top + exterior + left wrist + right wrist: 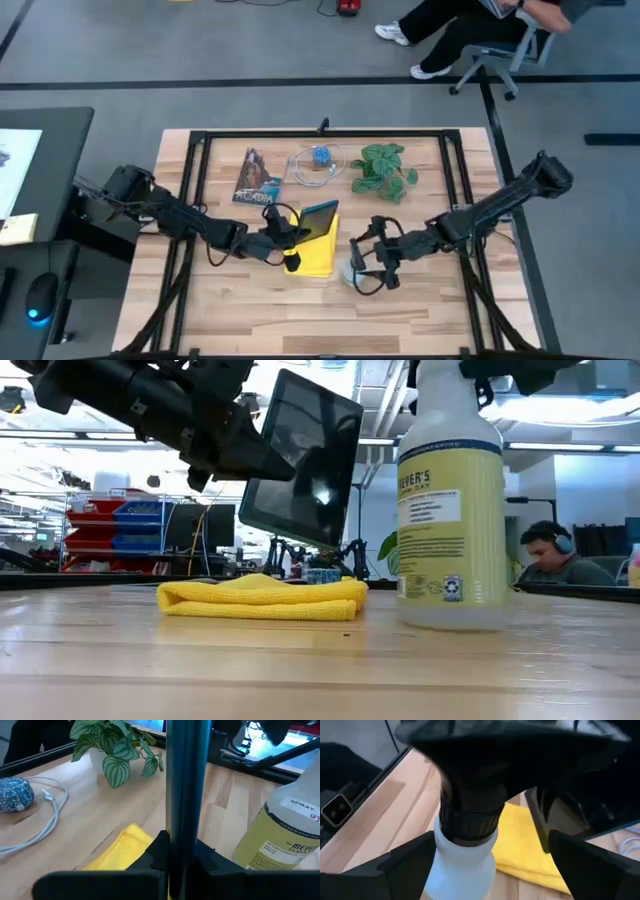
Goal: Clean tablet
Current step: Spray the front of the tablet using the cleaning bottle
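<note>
Nearest the low camera, a clear plastic spray bottle [450, 500] of yellow liquid stands on the pale wooden table [420, 310]; the right gripper [366, 262] straddles its neck, grip not discernible. From the left, the left gripper [283, 232] reaches in, clenched on the thin glossy black tablet [303, 460], holding it tilted on edge above the folded yellow cloth [262, 598]. Beyond the table sits a person wearing headphones [556, 556].

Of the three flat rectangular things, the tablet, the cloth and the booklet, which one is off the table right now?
The tablet, tilted up in the left gripper above the yellow cloth. The cloth and the ACADIA booklet lie flat on the wood.
</note>
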Controlling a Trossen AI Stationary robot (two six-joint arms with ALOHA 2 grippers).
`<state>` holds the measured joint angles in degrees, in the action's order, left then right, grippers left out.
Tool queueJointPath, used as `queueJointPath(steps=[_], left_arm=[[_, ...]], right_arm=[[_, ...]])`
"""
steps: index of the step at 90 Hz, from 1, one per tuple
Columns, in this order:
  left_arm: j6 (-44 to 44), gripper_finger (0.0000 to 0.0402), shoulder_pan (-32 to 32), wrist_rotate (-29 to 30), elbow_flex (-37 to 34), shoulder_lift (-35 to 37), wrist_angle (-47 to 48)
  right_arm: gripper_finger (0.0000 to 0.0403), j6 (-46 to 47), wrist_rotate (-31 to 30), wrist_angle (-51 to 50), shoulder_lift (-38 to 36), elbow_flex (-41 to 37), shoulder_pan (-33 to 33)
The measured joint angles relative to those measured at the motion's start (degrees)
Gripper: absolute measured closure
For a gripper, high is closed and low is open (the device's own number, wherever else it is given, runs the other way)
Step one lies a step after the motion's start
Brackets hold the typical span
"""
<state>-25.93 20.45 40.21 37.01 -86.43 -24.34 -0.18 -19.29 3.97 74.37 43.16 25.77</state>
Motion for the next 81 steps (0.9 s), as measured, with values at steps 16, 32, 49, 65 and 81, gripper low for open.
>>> queueJointPath(steps=[16, 32, 49, 65, 81], left_arm=[[0.03, 0.0393, 0.81, 0.00, 0.00, 0.00, -0.02], [0.02, 0.0393, 1.35, 0.00, 0.00, 0.00, -0.11], [-1.51, 0.0393, 1.38, 0.14, 0.00, 0.00, -2.80], [-1.05, 0.0393, 1.38, 0.89, 0.00, 0.00, -7.58], [2.82, 0.0393, 0.24, 1.34, 0.00, 0.00, -10.39]], right_arm=[[0.0033, 3.84, -0.46, 2.49, 0.02, 0.00, 0.49], [0.0033, 7.37, -0.57, 4.15, 0.02, 0.00, 0.45], [0.0033, 7.43, -0.59, 6.98, 0.02, 0.00, 0.45], [0.0033, 6.81, -0.54, 9.79, 1.35, 0.01, -0.20], [0.0033, 4.60, -0.46, 11.46, 5.81, 1.32, -0.45]])
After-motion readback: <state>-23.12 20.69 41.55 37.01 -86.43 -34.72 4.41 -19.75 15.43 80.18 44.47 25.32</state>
